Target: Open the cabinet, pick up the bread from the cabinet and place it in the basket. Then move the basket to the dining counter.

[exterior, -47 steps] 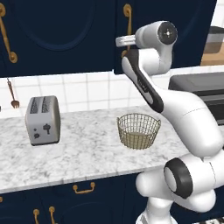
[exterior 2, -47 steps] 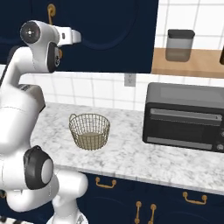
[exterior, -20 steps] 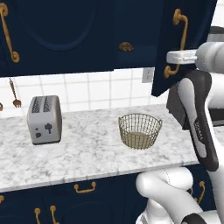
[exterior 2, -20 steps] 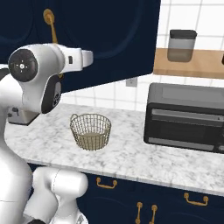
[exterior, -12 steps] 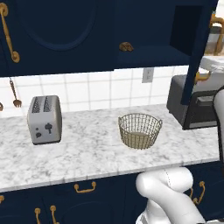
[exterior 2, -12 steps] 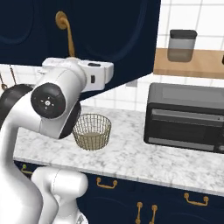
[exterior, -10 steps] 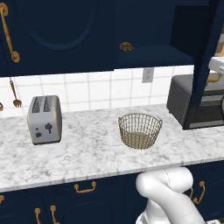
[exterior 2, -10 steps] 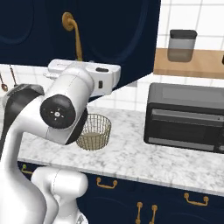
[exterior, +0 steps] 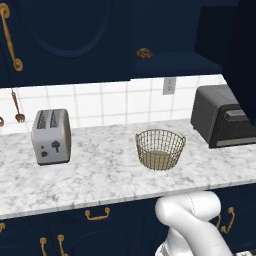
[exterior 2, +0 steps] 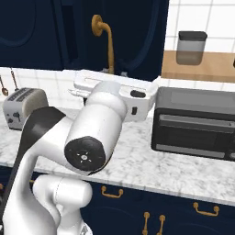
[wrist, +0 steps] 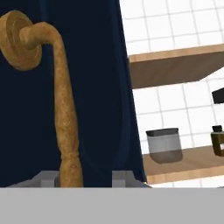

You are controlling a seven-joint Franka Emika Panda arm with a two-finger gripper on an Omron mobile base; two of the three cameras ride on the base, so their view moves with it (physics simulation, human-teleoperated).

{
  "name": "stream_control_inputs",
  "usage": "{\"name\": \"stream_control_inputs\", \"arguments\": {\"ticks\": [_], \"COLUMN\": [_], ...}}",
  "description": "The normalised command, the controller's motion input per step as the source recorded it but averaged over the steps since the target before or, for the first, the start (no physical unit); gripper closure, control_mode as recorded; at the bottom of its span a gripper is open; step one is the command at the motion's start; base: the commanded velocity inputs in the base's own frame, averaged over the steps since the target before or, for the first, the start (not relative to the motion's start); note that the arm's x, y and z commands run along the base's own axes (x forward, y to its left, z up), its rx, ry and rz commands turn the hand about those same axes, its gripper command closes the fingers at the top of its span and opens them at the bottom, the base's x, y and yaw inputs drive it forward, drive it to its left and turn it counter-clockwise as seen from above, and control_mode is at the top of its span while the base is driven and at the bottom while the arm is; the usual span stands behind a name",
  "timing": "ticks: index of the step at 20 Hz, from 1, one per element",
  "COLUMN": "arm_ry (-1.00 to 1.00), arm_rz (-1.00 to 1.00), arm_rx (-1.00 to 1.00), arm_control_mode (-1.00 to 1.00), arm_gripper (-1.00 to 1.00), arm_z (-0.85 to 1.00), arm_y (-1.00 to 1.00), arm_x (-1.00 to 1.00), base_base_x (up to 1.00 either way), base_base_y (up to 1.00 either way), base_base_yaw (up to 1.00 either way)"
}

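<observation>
The jaws stand one on each side of the long brass handle (wrist: 65, 127) of the cabinet (wrist: 87, 87) door, and the hand view shows the handle passing down between the two tips; whether they press on it I cannot tell. The door is swung open. Inside the open cabinet, on the shelf, the small brown bread (exterior: 144, 53) lies toward the left side of the opening. Below it, on the marble counter (exterior: 100, 170), the wire basket (exterior: 160, 149) stands between the toaster (exterior: 51, 136) on the left and the dark toaster oven (exterior: 220, 115) on the right, apart from both.
</observation>
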Motion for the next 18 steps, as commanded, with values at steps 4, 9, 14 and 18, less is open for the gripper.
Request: {"name": "stream_control_inputs", "arguments": {"ticks": [4,9,14,18], "arm_ry": [0.00,-0.05,0.00,0.00], "arm_rz": [-0.21,-0.19,-0.22,-0.31], "arm_rx": [0.29,0.17,-0.07,-0.13], "arm_control_mode": [-1.00,-1.00,-1.00,-1.00], "arm_gripper": [1.00,1.00,1.00,1.00], "arm_z": [0.17,-0.01,-0.31,-0.19], "arm_y": [-0.15,0.90,1.00,1.00], "arm_x": [-1.00,-1.00,0.04,0.64], "base_base_x": [0.00,0.00,0.00,0.00], "base_base_y": [0.00,0.00,0.00,0.00], "base_base_yaw": [0.00,0.00,0.00,0.00]}}
